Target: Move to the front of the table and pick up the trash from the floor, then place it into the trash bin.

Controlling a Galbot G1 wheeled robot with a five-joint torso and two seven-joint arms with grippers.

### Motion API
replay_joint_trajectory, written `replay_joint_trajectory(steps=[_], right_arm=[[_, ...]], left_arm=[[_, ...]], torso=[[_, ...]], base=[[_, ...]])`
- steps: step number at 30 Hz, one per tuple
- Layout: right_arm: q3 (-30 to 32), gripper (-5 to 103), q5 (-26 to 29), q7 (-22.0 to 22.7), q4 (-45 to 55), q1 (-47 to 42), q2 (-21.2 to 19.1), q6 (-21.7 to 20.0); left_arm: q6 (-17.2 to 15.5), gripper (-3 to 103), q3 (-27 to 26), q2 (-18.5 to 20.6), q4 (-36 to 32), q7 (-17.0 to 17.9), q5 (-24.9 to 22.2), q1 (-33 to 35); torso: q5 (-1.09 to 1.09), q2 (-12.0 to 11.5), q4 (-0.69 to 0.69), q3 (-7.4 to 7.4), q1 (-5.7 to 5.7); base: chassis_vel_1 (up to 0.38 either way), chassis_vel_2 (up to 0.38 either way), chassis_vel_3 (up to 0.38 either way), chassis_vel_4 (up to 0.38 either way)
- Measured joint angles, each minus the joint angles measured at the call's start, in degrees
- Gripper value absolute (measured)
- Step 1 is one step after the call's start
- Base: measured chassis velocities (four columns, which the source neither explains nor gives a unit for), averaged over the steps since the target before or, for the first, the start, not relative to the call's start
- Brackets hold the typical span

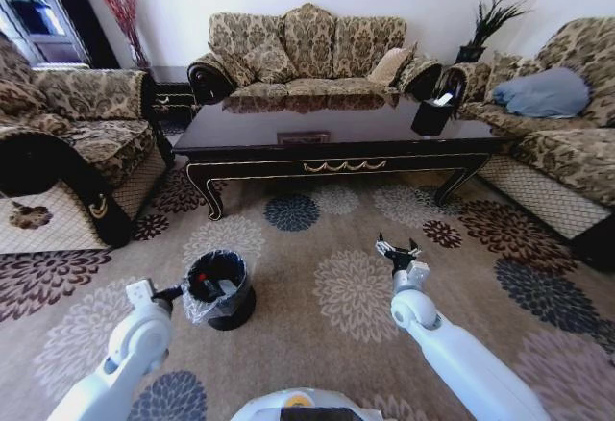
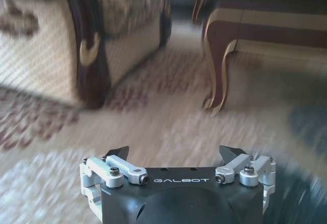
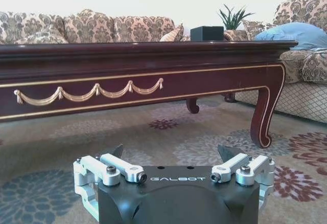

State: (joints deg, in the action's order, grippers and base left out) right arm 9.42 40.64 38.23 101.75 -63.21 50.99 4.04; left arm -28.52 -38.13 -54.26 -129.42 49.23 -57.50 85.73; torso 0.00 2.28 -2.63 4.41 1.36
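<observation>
Right pincer point(image 1: 397, 251) is hovering low over the floor point(image 1: 327, 344), fingers spread wide and gripping nothing, pointing toward the bench point(image 1: 336, 123); in the right wrist view the same open fingers point(image 3: 116, 151) are facing the gold-trimmed front rail across a stretch of bare carpet. Left pincer point(image 1: 175, 294) is sitting right beside the trash bin point(image 1: 219, 289), nearly touching its bagged rim, and in the left wrist view its fingers are open and empty too. One bin, one bench, two pincers, and zero pieces of trash countable on the visible carpet, so which way the trash lies and its long axis cannot be told. Judging by position, the left arm is nearer the bin, and the right arm is nearer the bench front.
</observation>
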Motion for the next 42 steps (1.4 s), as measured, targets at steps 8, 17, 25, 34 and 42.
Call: replay_joint_trajectory(steps=[8, 17, 25, 34, 42], right_arm=[[2.87, 100, -1.51, -8.81, 0.48, -1.03, -2.0, 6.32], [5.47, 100, -1.67, -23.88, 1.98, -1.84, -4.07, 18.36], [6.61, 100, -4.13, -27.97, 3.31, -5.24, -5.94, 20.9], [6.72, 100, -3.99, -31.72, 4.57, -6.94, -8.02, 22.63], [6.63, 100, -3.89, -32.39, 4.63, -7.94, -7.47, 22.85]], left_arm=[[18.3, 100, -6.25, 0.47, 1.81, -24.66, 16.34, 5.5], [25.12, 100, -11.58, -4.99, 2.53, -33.13, 21.87, 10.87], [33.38, 100, -12.25, -13.64, -0.86, -36.0, 30.48, 19.99], [34.15, 100, -15.86, -13.35, -4.86, -37.62, 29.23, 22.96], [33.8, 100, -15.28, -13.78, -5.03, -37.41, 29.13, 22.52]], torso=[[-0.01, 0.0, -0.01, 0.0, 0.0], [-0.01, 0.0, 0.01, 0.0, 0.0], [0.01, 0.0, 0.01, 0.0, 0.0], [0.0, 0.0, -0.02, 0.0, 0.0], [-0.01, 0.0, -0.01, 0.0, 0.0]], base=[[0.0, 0.0, 0.0, 0.0], [0.0, 0.0, 0.0, 0.0], [0.0, 0.0, 0.0, 0.0], [0.0, 0.0, 0.0, 0.0], [0.0, 0.0, 0.0, 0.0]])
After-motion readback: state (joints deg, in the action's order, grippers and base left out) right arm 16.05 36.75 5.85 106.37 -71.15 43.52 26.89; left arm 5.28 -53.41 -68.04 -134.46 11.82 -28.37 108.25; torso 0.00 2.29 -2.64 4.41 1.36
